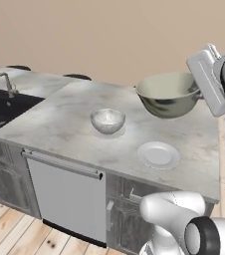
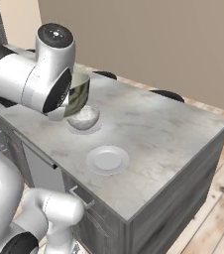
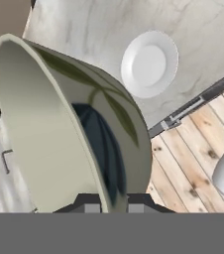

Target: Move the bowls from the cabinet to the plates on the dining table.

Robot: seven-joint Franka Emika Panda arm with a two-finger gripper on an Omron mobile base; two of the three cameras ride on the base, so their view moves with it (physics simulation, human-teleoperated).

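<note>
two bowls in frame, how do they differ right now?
The marbled bowl is pale grey-white; the greenish bowl has a cream inside and a mottled green outside. The marbled bowl sits on a plate on the dining table; the greenish bowl is held in the air by the gripper, shut on its rim. The marbled bowl stands level; the greenish bowl is tilted. Both are round and deep.

Greenish cream-rimmed bowl (image 1: pixel 168 93) held aloft above tabletop (image 1: pixel 59 124). Marbled bowl (image 1: pixel 107 120) upright on plate near it. Second plate (image 1: pixel 158 154) bare.
</note>
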